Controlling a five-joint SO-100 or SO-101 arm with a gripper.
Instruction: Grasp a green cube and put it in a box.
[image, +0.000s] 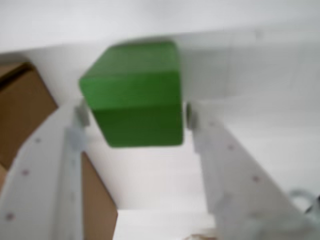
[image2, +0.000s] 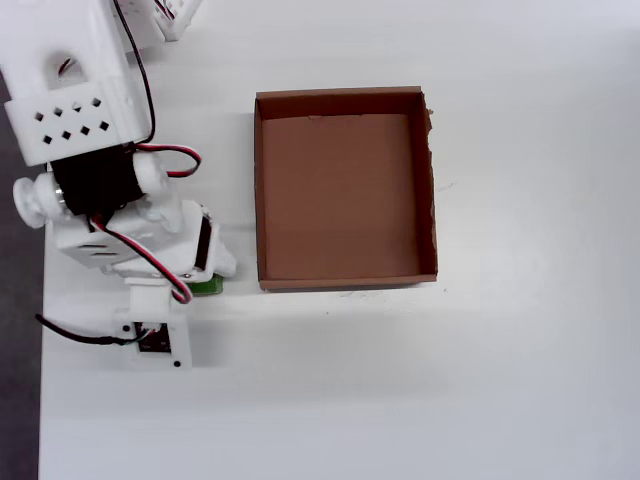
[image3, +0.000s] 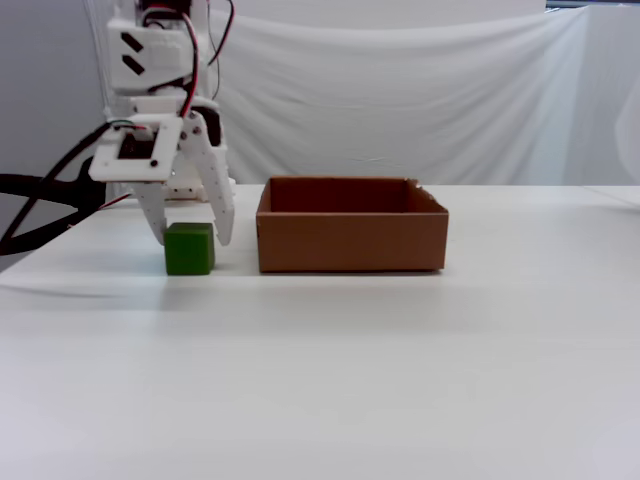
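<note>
The green cube (image3: 188, 250) rests on the white table just left of the box (image3: 350, 240) in the fixed view. My gripper (image3: 192, 238) points down over it, one finger on each side. In the wrist view the cube (image: 135, 95) fills the space between the white fingertips (image: 81, 114). The left tip is at the cube's edge and the right tip is a sliver off, so the gripper (image: 134, 115) is open. In the overhead view only a green sliver (image2: 208, 287) shows under the arm. The brown cardboard box (image2: 262, 200) is empty.
The arm's base and its red and black cables (image2: 100, 150) stand at the top left of the overhead view. A dark strip (image2: 15, 300) marks the table's left edge. A white cloth backdrop (image3: 420, 100) hangs behind the table.
</note>
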